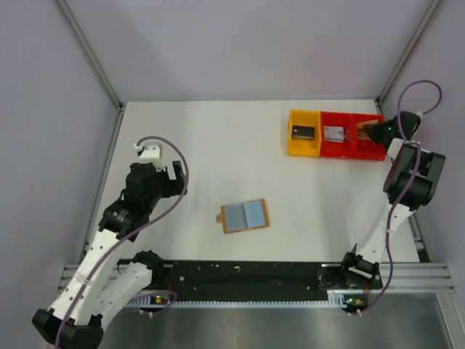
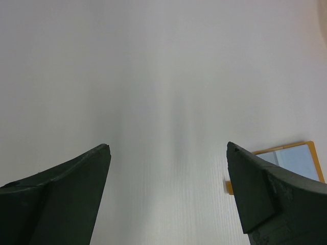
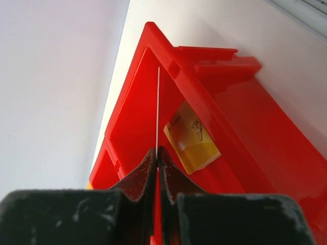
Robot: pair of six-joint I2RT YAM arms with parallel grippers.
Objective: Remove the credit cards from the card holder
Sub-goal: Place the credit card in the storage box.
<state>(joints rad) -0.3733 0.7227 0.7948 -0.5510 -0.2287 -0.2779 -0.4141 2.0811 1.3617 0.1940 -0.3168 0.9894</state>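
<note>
The card holder [image 1: 245, 216] lies open and flat mid-table, tan with a grey-blue inner face; one corner of it [image 2: 296, 158] shows past the right finger. My left gripper [image 1: 176, 177] [image 2: 168, 148] hovers open to the left of it, with only bare table between its fingers. My right gripper [image 1: 375, 131] [image 3: 157, 151] hangs over the rightmost red tray [image 3: 230, 102], shut on a thin credit card [image 3: 157, 107] that I see edge-on as a pale line. Whether any credit cards sit in the holder's pockets I cannot tell.
A yellow tray [image 1: 292, 134] with a black rectangle and two red trays [image 1: 336, 149] stand in a row at the back right. A tan-yellow card [image 3: 191, 140] lies in the rightmost red tray. Grey walls close in the back and sides.
</note>
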